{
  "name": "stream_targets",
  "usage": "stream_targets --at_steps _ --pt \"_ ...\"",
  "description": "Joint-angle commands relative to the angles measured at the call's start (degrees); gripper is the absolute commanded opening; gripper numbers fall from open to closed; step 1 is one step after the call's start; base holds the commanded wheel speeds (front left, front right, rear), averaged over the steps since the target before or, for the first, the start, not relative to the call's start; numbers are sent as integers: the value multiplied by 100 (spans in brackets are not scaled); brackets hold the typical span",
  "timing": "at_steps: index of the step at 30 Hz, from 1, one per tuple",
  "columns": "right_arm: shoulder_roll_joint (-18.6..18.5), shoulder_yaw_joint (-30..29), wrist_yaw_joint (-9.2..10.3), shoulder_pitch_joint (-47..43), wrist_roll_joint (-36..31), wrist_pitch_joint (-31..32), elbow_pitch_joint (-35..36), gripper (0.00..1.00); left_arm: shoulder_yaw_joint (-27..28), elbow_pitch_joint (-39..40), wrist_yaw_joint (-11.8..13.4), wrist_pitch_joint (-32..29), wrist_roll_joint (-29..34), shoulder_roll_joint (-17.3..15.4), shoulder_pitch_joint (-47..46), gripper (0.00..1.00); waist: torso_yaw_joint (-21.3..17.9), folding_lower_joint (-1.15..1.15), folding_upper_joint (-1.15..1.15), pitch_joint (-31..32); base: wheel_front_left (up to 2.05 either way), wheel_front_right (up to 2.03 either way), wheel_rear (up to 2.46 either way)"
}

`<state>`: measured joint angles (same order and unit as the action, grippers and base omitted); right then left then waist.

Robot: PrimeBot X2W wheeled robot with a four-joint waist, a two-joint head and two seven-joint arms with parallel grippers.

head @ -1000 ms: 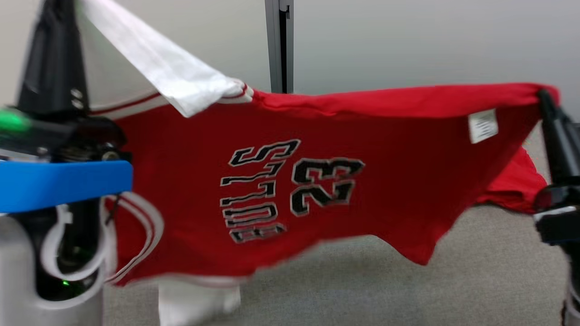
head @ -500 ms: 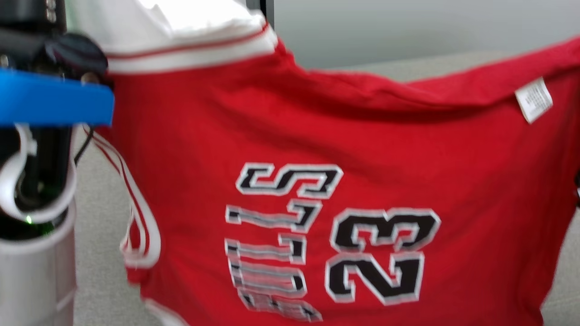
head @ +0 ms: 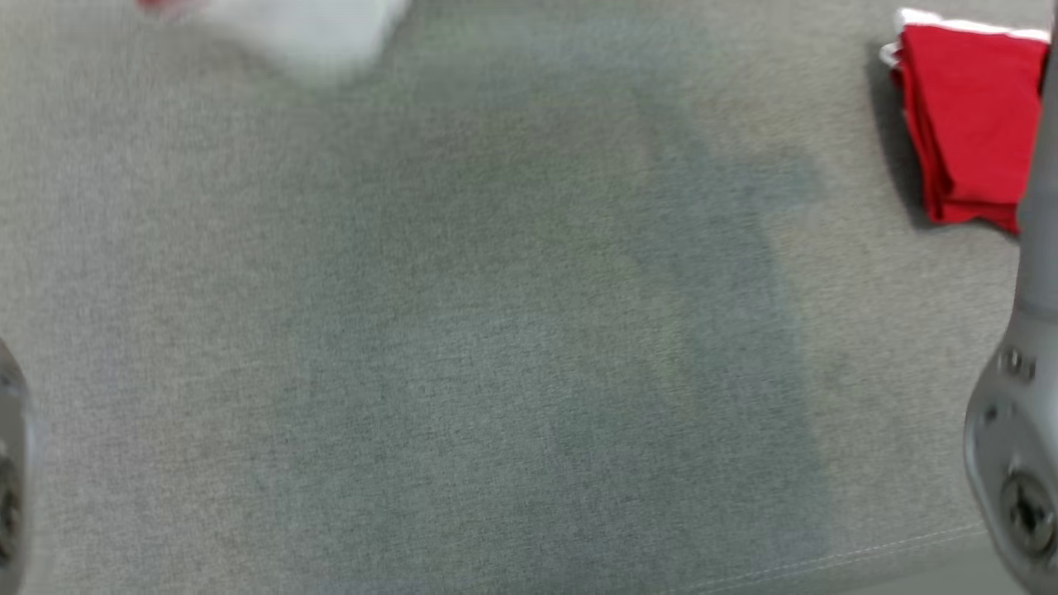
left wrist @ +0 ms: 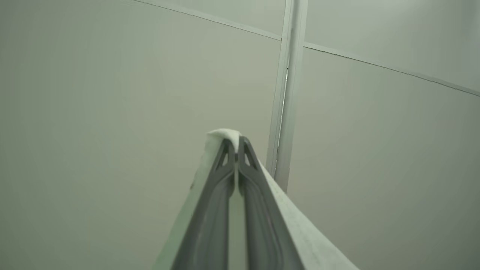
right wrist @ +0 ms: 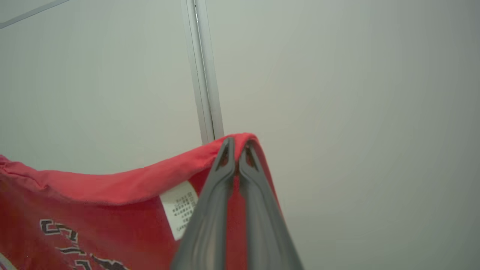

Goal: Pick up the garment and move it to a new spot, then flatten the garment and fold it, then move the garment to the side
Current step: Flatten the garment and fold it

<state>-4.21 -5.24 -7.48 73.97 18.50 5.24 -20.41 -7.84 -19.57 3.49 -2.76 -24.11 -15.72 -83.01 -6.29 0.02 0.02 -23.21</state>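
Note:
The garment is a red jersey (right wrist: 112, 210) with black-and-white lettering, a white label (right wrist: 180, 206) and white parts. In the right wrist view my right gripper (right wrist: 235, 144) is shut on the jersey's red edge and holds it up in front of a pale wall. In the left wrist view my left gripper (left wrist: 235, 144) is shut on a white part of the garment (left wrist: 300, 232), which is also raised. Another red garment lies folded at the top right of the head view. A blurred white part (head: 306, 29) shows at its top left.
A grey fabric surface (head: 496, 330) spreads below, with a seam (head: 868, 554) near its front right. My pale right forearm (head: 1021, 397) runs along the right edge and the left one (head: 8, 463) along the left edge. A wall post (left wrist: 288, 93) stands behind.
The whole head picture has shifted, so the camera has swung down to the grey surface. The jersey that spread across the view now shows only at the top left.

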Motion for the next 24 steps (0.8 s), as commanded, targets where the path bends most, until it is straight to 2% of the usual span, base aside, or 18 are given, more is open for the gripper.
stream_targets --at_steps 1,7,13,19,24 --pt "-6 46 -3 348 -178 -252 -409 0 -86 -285 -60 242 120 77 -311 0 173 -2 -2 -267 0 0 0" --pt "-56 72 -3 1054 -790 -1042 -1918 0 -313 -1418 -177 1002 204 418 -581 0 499 -2 -2 -1146 0 0 0" --pt "-58 -98 -3 900 -1000 -1680 -3250 0 -356 -2228 -438 1641 70 775 -114 0 739 -2 -2 -1733 0 0 0" --pt "-116 -193 -3 785 -920 -1942 -3995 0 -221 -2327 -714 1790 -127 863 406 0 778 -2 -2 -1947 0 0 0" --pt "-134 -18 -3 685 -594 -2019 -4100 0 -51 -1896 -877 1803 -219 765 963 0 692 -2 -2 -1879 0 0 0"
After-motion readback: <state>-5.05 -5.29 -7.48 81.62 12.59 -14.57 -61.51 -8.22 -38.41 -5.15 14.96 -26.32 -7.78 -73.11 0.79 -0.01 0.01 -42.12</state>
